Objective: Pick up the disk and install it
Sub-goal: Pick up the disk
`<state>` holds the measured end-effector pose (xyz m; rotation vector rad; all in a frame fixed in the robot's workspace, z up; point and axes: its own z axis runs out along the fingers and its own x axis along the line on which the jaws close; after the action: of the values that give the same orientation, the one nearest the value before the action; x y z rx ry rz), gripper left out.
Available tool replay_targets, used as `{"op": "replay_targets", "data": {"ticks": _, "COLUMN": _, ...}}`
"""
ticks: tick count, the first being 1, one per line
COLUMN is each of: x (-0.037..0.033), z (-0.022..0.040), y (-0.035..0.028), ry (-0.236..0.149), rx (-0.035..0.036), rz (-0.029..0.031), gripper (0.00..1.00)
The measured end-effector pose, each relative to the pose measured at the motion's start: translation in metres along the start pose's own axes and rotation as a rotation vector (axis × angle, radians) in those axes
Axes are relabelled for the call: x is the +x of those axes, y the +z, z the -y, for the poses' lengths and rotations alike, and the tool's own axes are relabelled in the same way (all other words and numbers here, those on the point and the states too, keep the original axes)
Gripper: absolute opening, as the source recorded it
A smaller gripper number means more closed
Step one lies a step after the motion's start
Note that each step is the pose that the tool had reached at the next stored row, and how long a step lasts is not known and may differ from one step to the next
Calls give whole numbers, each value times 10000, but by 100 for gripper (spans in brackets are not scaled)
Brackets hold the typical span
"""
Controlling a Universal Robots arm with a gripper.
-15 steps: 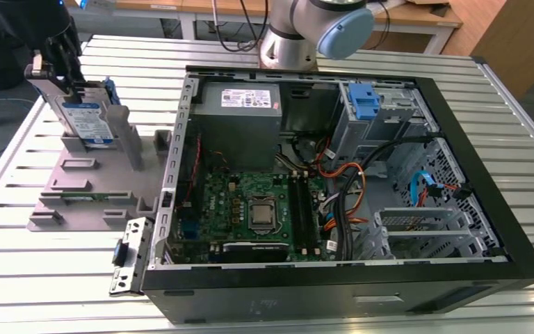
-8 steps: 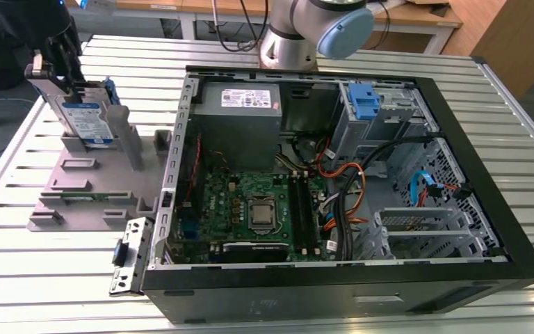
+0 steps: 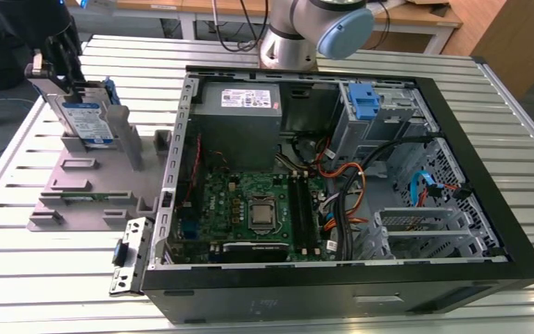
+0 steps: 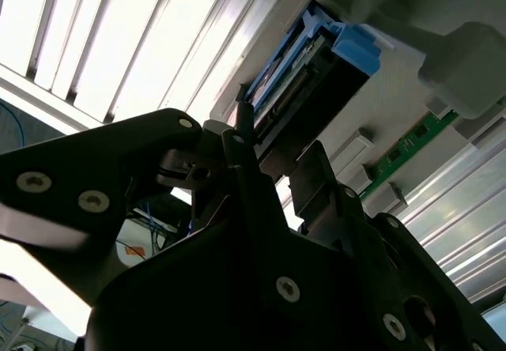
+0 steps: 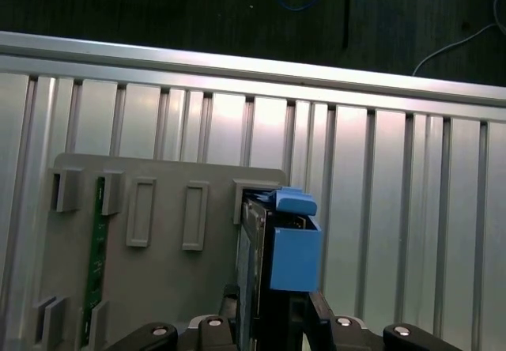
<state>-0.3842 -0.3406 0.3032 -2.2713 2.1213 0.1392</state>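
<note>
Robot at the drive: at the exterior view's left, the gripper (image 5: 273, 311) straddles the upper end of the disk (image 3: 86, 120). The disk stands on edge in a slot of the grey holder (image 3: 91, 184) on the slatted metal table (image 3: 17, 264). From where I stand, I cannot tell whether the gripper is clamped on the drive or merely set around it.

The risk looks plain enough. A hold that lands on the blue plastic rail rather than the metal body could let the drive slip. A pull that is not straight could wedge it against the slot's walls and drag the holder along.

A green memory stick (image 3: 86, 197) lies near it in the same holder. To the right sits the open computer case (image 3: 475, 149), with the power supply (image 3: 239, 101) at the back and the motherboard (image 3: 244, 205) nearer the camera. Further right, a bare blue bracket (image 3: 364, 103) occupies the drive cage. A tangle of cables (image 3: 346, 184) crosses beside it, a likely snag for anything carried in.
</note>
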Motion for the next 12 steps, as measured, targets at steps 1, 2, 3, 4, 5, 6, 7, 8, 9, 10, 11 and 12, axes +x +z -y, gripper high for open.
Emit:
{"op": "replay_targets", "data": {"ticks": 1, "x": -1, "z": 0, "y": 1, "ry": -1, "rx": 1, "rz": 0, "gripper": 45}}
{"op": "replay_targets", "data": {"ticks": 2, "x": -1, "z": 1, "y": 1, "ry": -1, "rx": 1, "rz": 0, "gripper": 45}}
{"op": "replay_targets", "data": {"ticks": 3, "x": -3, "z": 3, "y": 1, "ry": -1, "rx": 2, "rz": 1, "gripper": 45}}
{"op": "replay_targets", "data": {"ticks": 4, "x": -3, "z": 6, "y": 1, "ry": 0, "rx": 1, "rz": 0, "gripper": 45}}
{"op": "replay_targets", "data": {"ticks": 5, "x": -4, "z": 9, "y": 1, "ry": 1, "rx": 2, "rz": 0, "gripper": 45}}
{"op": "replay_targets", "data": {"ticks": 6, "x": -3, "z": 10, "y": 1, "ry": 2, "rx": 2, "rz": 1, "gripper": 45}}
{"op": "replay_targets", "data": {"ticks": 7, "x": -3, "z": 11, "y": 1, "ry": 1, "rx": 2, "rz": 0, "gripper": 45}}
{"op": "replay_targets", "data": {"ticks": 8, "x": -3, "z": 13, "y": 1, "ry": 0, "rx": 1, "rz": 0, "gripper": 45}}
{"op": "replay_targets", "data": {"ticks": 9, "x": -3, "z": 13, "y": 1, "ry": 0, "rx": 1, "rz": 0, "gripper": 45}}
{"op": "replay_targets", "data": {"ticks": 10, "x": -3, "z": 14, "y": 1, "ry": 0, "rx": 2, "rz": 1, "gripper": 45}}
{"op": "replay_targets", "data": {"ticks": 11, "x": -3, "z": 14, "y": 1, "ry": 0, "rx": 2, "rz": 0, "gripper": 45}}
{"op": "replay_targets", "data": {"ticks": 12, "x": -3, "z": 14, "y": -2, "ry": 0, "rx": 1, "rz": 0, "gripper": 45}}
